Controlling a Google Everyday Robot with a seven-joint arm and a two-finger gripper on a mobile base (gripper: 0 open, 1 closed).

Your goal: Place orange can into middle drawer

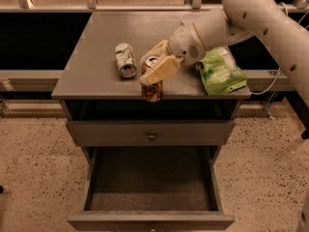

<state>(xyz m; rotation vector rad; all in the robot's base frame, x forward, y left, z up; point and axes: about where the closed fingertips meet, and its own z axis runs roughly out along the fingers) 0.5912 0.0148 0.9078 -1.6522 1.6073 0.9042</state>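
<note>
The gripper (150,67) is closing on the orange can (152,92). One cream finger (160,70) hides the can's middle, and its dark print is unreadable. The can is upright at the front edge of the grey top (91,57), above the open, plain-walled drawer (152,221). A white can (125,59) lies beside it, and a crinkled green bag (219,72) is near.

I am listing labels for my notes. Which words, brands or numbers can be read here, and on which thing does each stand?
No text can be read.
Orange can, with the gripper closing on it at the front edge of the cabinet: dark print, too blurred.
White-and-green can: print too blurred.
Green bag: print too blurred.
The cabinet itself: no writing seen.
</note>
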